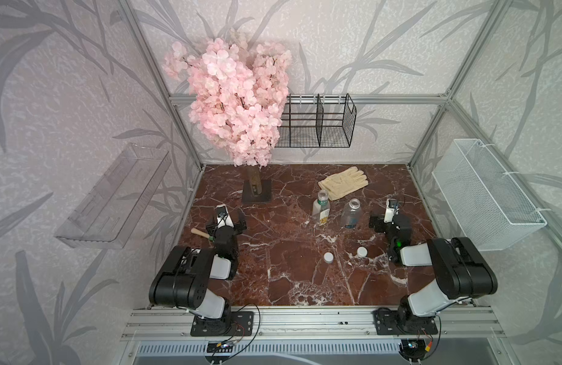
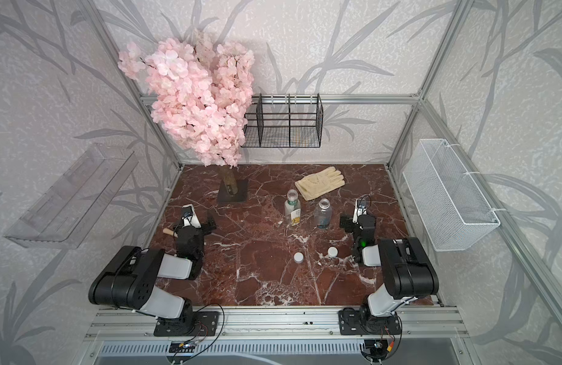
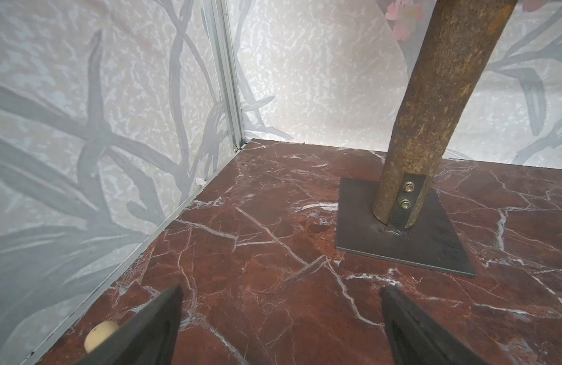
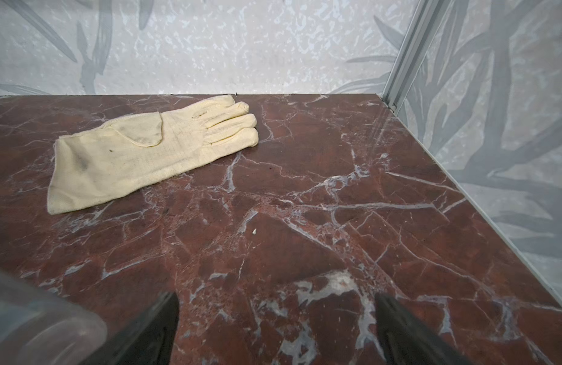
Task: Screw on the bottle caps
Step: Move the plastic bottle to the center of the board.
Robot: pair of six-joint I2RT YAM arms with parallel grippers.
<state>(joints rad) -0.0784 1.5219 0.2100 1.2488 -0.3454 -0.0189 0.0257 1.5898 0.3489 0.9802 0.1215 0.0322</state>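
Two open clear bottles stand upright at mid-table in both top views: one with a green neck band [image 1: 320, 210] [image 2: 292, 208] and, to its right, a rounder one with a blue label [image 1: 350, 215] [image 2: 323, 214]. Two white bottle caps [image 1: 328, 257] [image 1: 362, 252] lie apart on the marble nearer the front. My left gripper [image 1: 226, 225] [image 3: 282, 289] hangs open and empty at the left, far from both. Just right of the rounder bottle, my right gripper [image 1: 390, 218] [image 4: 277, 295] is open and empty; that bottle's blurred side [image 4: 36, 328] shows beside it.
A cream glove [image 1: 342, 182] [image 4: 146, 155] lies behind the bottles. The pink blossom tree's trunk and metal base plate [image 1: 256, 189] [image 3: 399, 237] stand at back left. A wooden handle [image 1: 200, 233] lies beside the left gripper. A wire shelf [image 1: 317, 123] and a white basket [image 1: 488, 196] hang on the walls.
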